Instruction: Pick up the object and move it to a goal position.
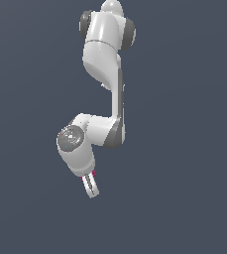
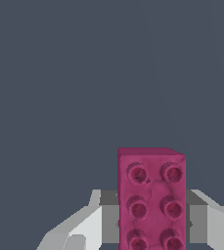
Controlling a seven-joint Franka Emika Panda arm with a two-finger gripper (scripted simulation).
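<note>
both renders are evenly and softly lit, with a flat dark slate-grey background and no cast shadows on it. the white arm (image 1: 102, 74) shows gentle shading and a mild sheen, no harsh glare. edges look slightly soft and low-resolution; the block (image 2: 151, 197) is sharp, without edge distortion.

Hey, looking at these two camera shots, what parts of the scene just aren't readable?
- Pink block, wrist view: its lower end is cut off by the picture's edge.
- Same block, exterior view: only tiny pink slivers beside the hand; the hand covers the rest.
- Fingers, wrist view: partly cut off by the picture's edge, and the block covers where they meet it.
- Goal position: no marker visible in either view.
</note>
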